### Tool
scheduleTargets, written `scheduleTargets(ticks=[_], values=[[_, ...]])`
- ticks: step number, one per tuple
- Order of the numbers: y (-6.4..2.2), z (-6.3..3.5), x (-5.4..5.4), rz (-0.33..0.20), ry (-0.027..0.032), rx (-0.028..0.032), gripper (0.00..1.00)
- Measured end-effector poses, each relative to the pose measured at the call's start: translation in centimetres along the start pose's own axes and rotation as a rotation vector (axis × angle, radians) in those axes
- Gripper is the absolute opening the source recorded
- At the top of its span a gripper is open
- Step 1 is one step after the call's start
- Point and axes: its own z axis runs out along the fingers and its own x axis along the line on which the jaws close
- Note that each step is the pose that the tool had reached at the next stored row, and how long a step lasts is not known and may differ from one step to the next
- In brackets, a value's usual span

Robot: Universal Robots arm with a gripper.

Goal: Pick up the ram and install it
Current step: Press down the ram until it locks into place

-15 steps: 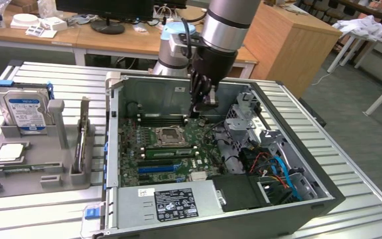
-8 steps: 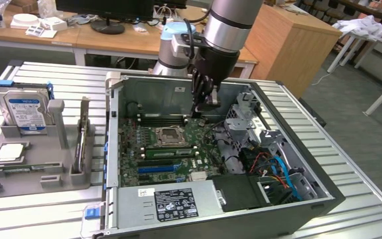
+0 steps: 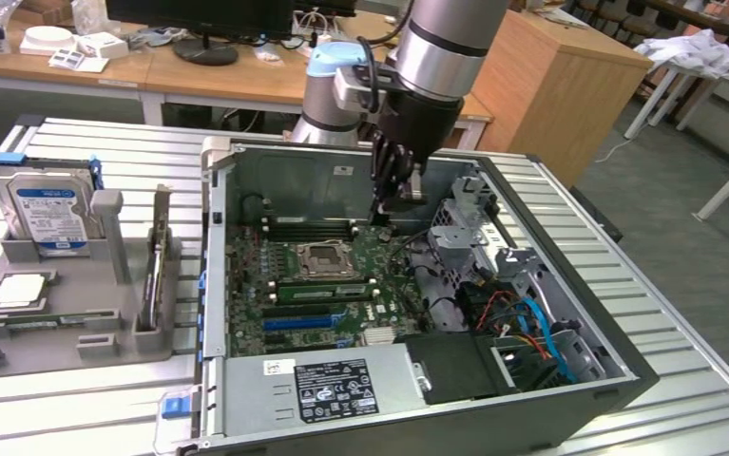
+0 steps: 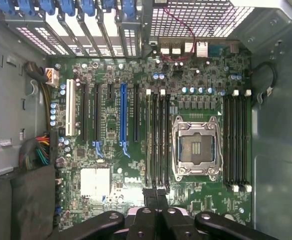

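tool [image 3: 387, 215] pinched closed over open computer case [image 3: 300, 176] on slatted metal table [image 3: 86, 142]; wooden desks [image 3: 212, 81] behind.

Silver arm [image 3: 447, 43], black claw [image 3: 390, 211]
Glossy grey tube segments, pale blue joint cap [image 3: 336, 57] and black cable [image 3: 372, 71] above the claw; its black linkage bars [image 4: 93, 227] carry round silver screws [image 4: 110, 217].

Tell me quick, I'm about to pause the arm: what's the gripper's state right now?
Gripper: closed, over the green motherboard inside the open grey computer case; it holds nothing.
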Motion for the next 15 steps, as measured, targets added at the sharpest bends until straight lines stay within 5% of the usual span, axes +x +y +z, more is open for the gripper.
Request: scheduleTargets(ticks=[15], values=[[-1.07, -0.05, -0.01, 0.000, -0.0001, 0.0000, 0.11]])
